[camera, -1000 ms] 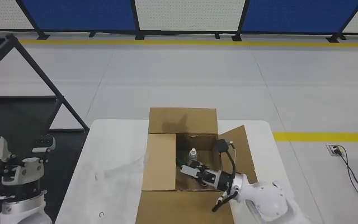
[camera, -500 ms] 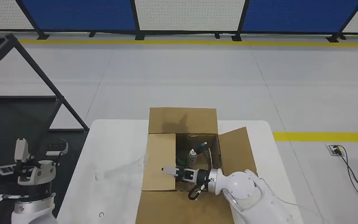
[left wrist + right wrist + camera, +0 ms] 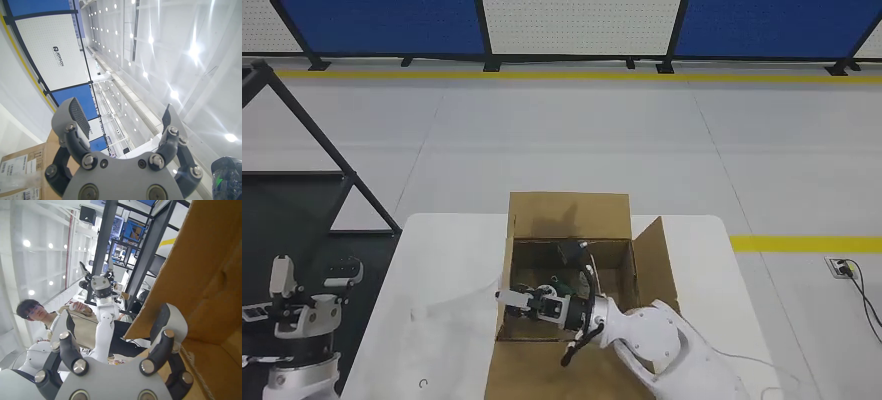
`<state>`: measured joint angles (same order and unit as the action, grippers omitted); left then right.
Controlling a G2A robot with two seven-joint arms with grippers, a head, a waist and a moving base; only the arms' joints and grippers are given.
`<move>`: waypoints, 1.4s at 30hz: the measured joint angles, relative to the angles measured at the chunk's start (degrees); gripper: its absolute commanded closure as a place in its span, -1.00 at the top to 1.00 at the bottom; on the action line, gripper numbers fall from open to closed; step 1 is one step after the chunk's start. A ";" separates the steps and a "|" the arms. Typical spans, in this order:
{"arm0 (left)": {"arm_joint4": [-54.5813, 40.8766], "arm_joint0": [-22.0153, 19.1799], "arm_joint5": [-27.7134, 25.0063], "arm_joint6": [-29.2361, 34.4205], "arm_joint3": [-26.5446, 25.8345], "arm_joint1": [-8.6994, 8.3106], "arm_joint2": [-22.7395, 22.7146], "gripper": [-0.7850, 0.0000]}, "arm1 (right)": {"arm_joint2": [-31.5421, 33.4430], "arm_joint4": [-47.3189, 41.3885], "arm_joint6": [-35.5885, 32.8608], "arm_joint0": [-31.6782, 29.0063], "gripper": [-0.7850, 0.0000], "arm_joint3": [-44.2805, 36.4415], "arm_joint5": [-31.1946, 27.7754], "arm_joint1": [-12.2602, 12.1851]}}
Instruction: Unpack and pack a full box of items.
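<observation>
Right gripper (image 3: 510, 297) spread wide, holding nothing, at the left edge of the cardboard box (image 3: 570, 214) in the lower middle of the top view; its arm stretches across the open box from the lower right. In the right wrist view the gripper (image 3: 115, 311) straddles the edge of the left flap (image 3: 189, 275), one finger (image 3: 167, 321) against the cardboard; the flap (image 3: 505, 260) stands nearly upright, probably being caught or pushed aside to clear the opening. Box sits on the white table (image 3: 442, 300), centre of frame, far flap laid outward; a green item lies inside near the middle, not yet unpacked. Left gripper (image 3: 312, 272) at the lower left corner, well apart from the box; its fingers (image 3: 75, 111) are parted, empty and pointing upward, seemingly parked out of the way.
</observation>
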<state>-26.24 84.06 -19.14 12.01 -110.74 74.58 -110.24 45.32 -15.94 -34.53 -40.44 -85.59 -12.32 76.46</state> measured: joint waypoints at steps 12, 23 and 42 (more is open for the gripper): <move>0.52 3.60 1.42 6.82 -0.94 -0.34 0.32 1.00 | -9.15 -2.48 3.88 7.63 1.00 11.05 -3.10 6.03; -2.66 3.11 3.89 10.92 -2.69 -0.48 3.65 1.00 | -11.16 -1.95 4.22 9.48 1.00 18.29 -4.20 9.18; -1.09 2.19 10.35 18.37 0.82 -1.45 6.49 1.00 | -6.79 1.71 2.05 6.53 1.00 18.16 -5.40 9.85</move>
<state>-27.33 86.25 -8.78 30.39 -109.92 73.13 -103.75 38.54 -14.23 -32.47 -33.92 -67.42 -17.72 86.31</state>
